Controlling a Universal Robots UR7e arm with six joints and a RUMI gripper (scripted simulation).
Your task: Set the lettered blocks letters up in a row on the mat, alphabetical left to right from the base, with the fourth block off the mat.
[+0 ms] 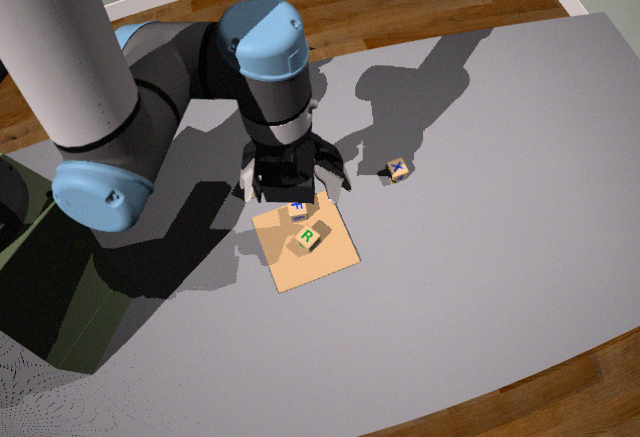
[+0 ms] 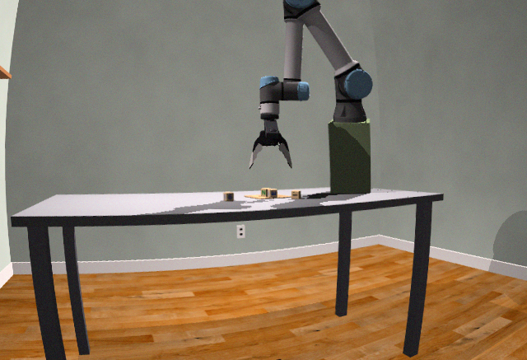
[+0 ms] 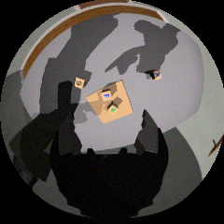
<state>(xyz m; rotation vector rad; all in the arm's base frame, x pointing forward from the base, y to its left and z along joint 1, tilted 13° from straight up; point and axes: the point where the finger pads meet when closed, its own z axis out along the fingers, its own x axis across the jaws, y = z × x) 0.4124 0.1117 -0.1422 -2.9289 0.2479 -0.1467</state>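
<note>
Two blocks, F (image 1: 297, 210) and R (image 1: 307, 237), on mat (image 1: 330, 261) | claw (image 2: 270, 161) wide, empty, high above

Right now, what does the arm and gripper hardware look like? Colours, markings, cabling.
The arm has light grey tubular links, dark grey-black joint housings and round light-blue joint caps, with thin black rings at the link ends. It stands on an olive-green pedestal. The gripper has a black body and two tapering fingers, dark with pale grey faces. No external cables or readable markings show.
</note>
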